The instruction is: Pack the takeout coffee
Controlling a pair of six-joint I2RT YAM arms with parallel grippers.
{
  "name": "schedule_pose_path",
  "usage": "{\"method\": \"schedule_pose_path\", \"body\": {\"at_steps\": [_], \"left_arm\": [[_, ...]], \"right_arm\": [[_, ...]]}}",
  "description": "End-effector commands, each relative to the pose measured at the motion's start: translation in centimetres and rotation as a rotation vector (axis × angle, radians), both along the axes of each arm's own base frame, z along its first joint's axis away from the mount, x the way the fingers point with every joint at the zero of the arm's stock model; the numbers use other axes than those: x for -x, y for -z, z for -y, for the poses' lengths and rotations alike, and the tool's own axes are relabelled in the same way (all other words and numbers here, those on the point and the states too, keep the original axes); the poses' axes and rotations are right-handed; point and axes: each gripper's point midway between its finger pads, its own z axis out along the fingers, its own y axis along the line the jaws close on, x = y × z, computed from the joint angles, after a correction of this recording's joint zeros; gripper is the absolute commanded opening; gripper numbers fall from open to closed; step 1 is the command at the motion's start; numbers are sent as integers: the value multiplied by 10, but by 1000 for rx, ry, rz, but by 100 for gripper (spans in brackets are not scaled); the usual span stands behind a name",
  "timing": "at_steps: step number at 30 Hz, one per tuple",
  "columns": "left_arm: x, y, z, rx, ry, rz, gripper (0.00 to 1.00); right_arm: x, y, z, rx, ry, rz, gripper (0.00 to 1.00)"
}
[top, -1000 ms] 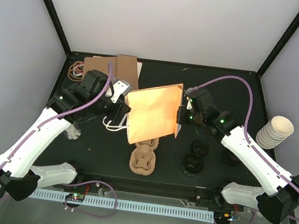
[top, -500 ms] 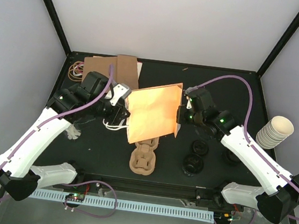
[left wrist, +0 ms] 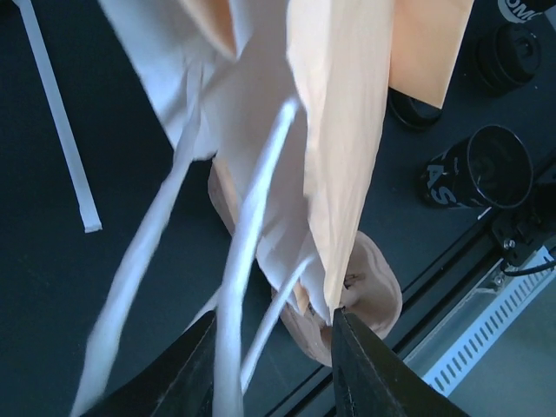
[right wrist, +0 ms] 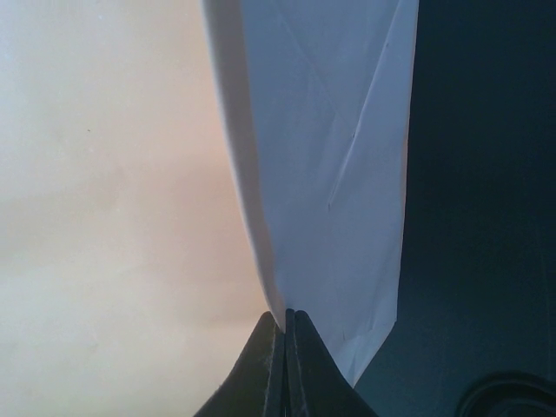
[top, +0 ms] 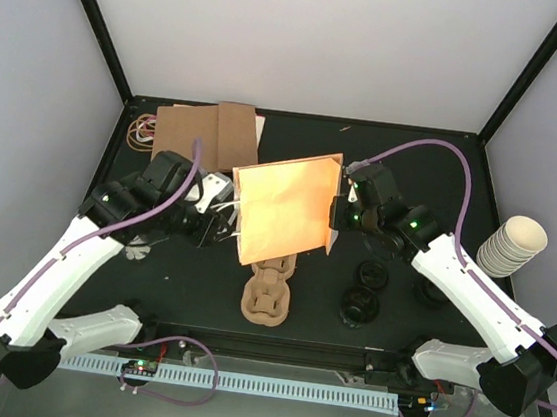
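Note:
An orange paper bag hangs tilted over the table's middle. My right gripper is shut on its right edge; in the right wrist view the fingers pinch the paper bag. At the bag's left side my left gripper stands open. In the left wrist view its jaws are apart, loose white handle loops run between them, and the bag's corner touches the right finger. Two takeout coffees with black lids stand right of centre; a third is half hidden by the right arm.
A brown pulp cup tray lies under the bag near the front edge. Flat brown bags and rubber bands lie at the back left. A stack of cream cups sits at the far right.
My left gripper has opened, let go of the bag's left side and drawn back toward the near left. The right gripper and the bag have stayed put.

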Motion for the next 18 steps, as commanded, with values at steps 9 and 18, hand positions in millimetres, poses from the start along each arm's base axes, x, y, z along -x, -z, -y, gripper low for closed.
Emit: {"method": "schedule_pose_path", "body": {"at_steps": [9, 18], "left_arm": [[9, -19, -3, 199, -98, 98, 35], [11, -18, -3, 226, -118, 86, 34]], "right_arm": [[-6, -18, 0, -25, 17, 39, 1], [-5, -17, 2, -23, 21, 37, 1]]}}
